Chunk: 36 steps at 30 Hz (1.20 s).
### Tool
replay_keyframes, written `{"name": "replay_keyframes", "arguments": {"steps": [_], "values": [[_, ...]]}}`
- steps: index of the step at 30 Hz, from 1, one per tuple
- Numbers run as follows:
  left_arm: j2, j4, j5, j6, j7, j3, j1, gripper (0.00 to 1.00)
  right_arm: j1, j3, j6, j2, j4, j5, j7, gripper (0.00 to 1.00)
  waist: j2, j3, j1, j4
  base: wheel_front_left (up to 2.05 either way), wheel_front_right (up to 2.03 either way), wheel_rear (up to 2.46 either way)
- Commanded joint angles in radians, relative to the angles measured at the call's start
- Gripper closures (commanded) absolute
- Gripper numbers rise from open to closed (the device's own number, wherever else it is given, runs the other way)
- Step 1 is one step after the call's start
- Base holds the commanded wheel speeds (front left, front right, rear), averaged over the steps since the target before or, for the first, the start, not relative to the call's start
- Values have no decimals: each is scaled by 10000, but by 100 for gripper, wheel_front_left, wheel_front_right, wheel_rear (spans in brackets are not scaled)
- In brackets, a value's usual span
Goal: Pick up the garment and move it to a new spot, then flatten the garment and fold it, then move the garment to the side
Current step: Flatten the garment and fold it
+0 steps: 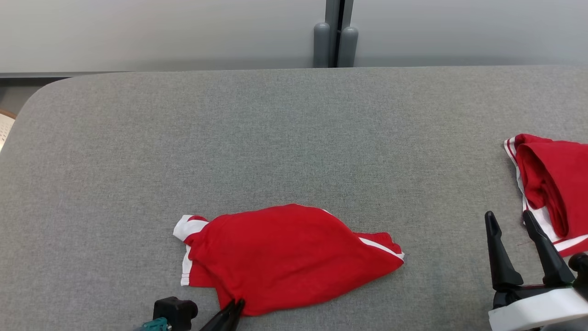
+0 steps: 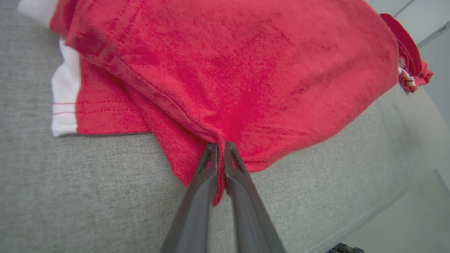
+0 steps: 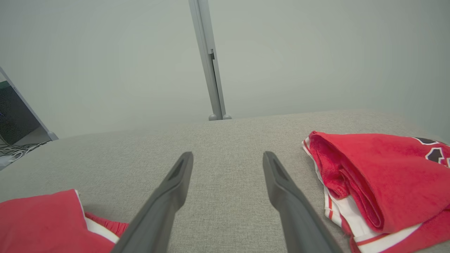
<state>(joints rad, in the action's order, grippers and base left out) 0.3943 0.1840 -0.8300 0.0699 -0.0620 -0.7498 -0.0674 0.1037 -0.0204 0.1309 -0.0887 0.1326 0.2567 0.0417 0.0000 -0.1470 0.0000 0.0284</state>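
Note:
A crumpled red garment (image 1: pixel 285 255) with white trim lies near the front of the grey table (image 1: pixel 285 128). My left gripper (image 1: pixel 235 304) is shut on its near hem; in the left wrist view the red cloth (image 2: pixel 239 70) is pinched between the two dark fingers (image 2: pixel 200 189) of the left gripper (image 2: pixel 220 146). My right gripper (image 1: pixel 510 219) stands open at the lower right, with nothing between its fingers. The right wrist view shows the right gripper (image 3: pixel 227 158) wide apart over bare table, with a corner of the garment (image 3: pixel 42 221) at lower left.
A second red and white garment (image 1: pixel 551 184) lies folded at the table's right edge, just beside my right gripper; it is also in the right wrist view (image 3: pixel 383 175). A grey post (image 1: pixel 335 34) stands behind the table against a pale wall. The table's far half is bare.

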Motion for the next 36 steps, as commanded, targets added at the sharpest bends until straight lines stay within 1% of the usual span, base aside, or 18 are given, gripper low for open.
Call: {"name": "replay_keyframes", "arguments": {"steps": [1,2,3,5,7,9,13,16,20,24,29,36], "values": [[-40,7,-75,113,-135,81,60,3,78,-22,-5,-91,25,19,19,0,0,35,0,3,0,0,0],[-95,19,4,186,-326,150,81,0,89,-28,-5,-107,32,19,31,0,0,71,0,2,0,0,0],[-145,-4,79,295,-592,256,96,0,102,-38,-5,-137,53,-6,41,0,0,104,0,-1,0,0,0],[-162,-132,443,658,-1277,474,72,0,130,-88,-5,-163,99,-20,80,0,0,178,0,7,0,0,0],[-193,-395,826,1011,-1728,748,76,0,165,-136,-5,-181,178,-68,110,0,0,281,0,32,0,0,0],[-115,-720,1300,1288,-1920,984,93,0,166,-146,-5,-237,252,-92,156,0,0,384,0,61,0,0,0],[8,-1557,2356,1845,-2029,1766,38,0,171,-90,-5,-374,292,-85,209,0,0,641,0,81,0,0,0],[163,-2031,3004,2075,-2016,2505,112,0,236,-5,-5,-515,300,-140,286,0,0,872,0,79,0,0,0],[383,-2160,3381,2091,-2020,3203,385,0,395,79,-5,-595,348,-123,377,0,0,1133,0,62,0,0,0],[534,-2063,3301,1935,-2021,3589,678,0,466,114,-5,-633,393,-68,461,0,0,1251,0,58,0,0,0],[504,-1997,3277,1872,-2022,3721,956,0,514,122,-5,-636,382,2,409,0,0,1269,0,45,0,0,0],[545,-1982,3341,1794,-2023,3715,887,0,459,119,-5,-646,350,52,365,0,0,1198,0,31,0,0,0]]}}
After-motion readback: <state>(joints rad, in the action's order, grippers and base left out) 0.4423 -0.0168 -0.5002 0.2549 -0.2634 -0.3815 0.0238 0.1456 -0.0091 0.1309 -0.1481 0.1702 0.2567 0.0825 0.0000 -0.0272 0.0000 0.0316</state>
